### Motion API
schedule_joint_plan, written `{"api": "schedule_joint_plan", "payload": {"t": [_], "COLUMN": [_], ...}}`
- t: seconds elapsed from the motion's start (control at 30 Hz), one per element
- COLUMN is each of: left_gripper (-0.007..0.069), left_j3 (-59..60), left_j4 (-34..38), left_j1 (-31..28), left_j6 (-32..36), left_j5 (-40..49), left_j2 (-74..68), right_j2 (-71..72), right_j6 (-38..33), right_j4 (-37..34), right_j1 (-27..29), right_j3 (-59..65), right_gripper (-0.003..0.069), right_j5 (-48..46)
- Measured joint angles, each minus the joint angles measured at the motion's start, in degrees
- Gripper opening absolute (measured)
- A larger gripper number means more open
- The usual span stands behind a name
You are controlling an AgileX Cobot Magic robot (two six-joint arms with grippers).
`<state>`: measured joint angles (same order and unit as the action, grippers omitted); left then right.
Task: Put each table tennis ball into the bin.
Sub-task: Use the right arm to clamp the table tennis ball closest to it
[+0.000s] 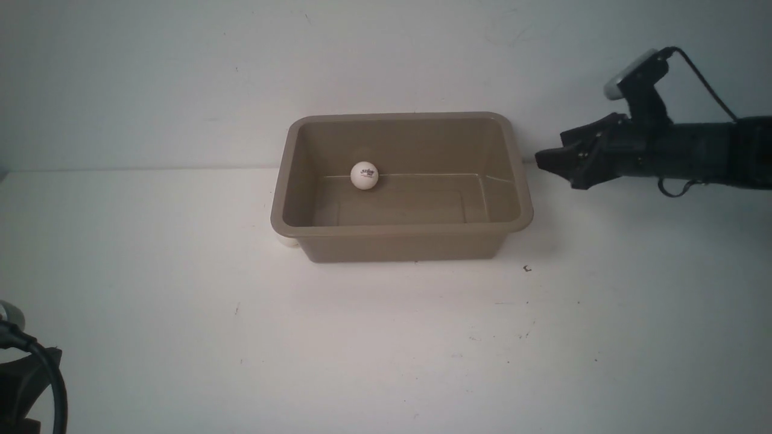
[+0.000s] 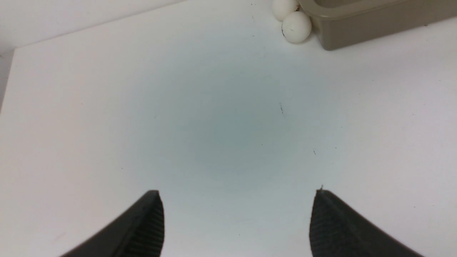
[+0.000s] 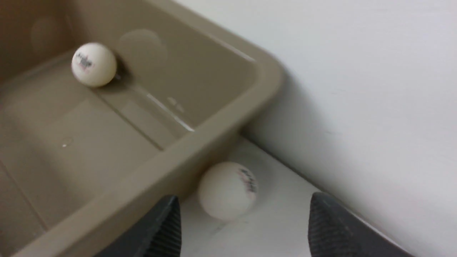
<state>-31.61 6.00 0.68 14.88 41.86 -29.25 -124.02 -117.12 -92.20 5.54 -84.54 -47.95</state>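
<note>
The taupe bin (image 1: 398,229) stands at the middle of the white table, near the back wall. One table tennis ball (image 1: 364,176) lies inside it by the far wall, and it also shows in the right wrist view (image 3: 94,64). Two balls (image 2: 296,27) (image 2: 284,8) lie on the table against the bin's left front corner (image 2: 357,32). One of them peeks out under the rim (image 1: 288,242). Another ball (image 3: 227,190) lies on the table between the bin's rim (image 3: 214,125) and the wall. My right gripper (image 3: 244,198) (image 1: 546,161) is open, and this ball is just ahead of its fingers. My left gripper (image 2: 237,194) is open and empty over bare table.
The white back wall (image 3: 357,89) rises close behind the bin and the right gripper. Only the left arm's cable and body (image 1: 30,374) show, at the table's front left corner. The tabletop (image 1: 386,349) has small dark specks.
</note>
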Motion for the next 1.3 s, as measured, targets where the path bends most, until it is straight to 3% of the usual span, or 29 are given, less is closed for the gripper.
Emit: {"api": "schedule_joint_plan", "payload": {"t": [0.37,0.5,0.77,1.03,1.3], "left_gripper": [0.0490,0.0490,0.0490,0.0490,0.0490], "left_j3": [0.0,0.0,0.0,0.0,0.0], "left_j4": [0.0,0.0,0.0,0.0,-0.1], "left_j1": [0.0,0.0,0.0,0.0,0.0], "left_j6": [0.0,0.0,0.0,0.0,0.0], "left_j5": [0.0,0.0,0.0,0.0,0.0], "left_j2": [0.0,0.0,0.0,0.0,0.0], "right_j2": [9.9,14.1,15.5,12.2,2.8], "right_j6": [6.2,13.0,29.5,30.8,31.0], "right_j4": [0.7,0.7,3.1,7.3,-0.9], "right_j1": [9.7,13.3,14.9,12.9,12.5], "right_j3": [0.0,0.0,0.0,0.0,0.0], "right_gripper": [0.0442,0.0442,0.0442,0.0442,0.0442], "right_j5": [-5.4,-8.5,-8.4,-5.5,-6.9]}}
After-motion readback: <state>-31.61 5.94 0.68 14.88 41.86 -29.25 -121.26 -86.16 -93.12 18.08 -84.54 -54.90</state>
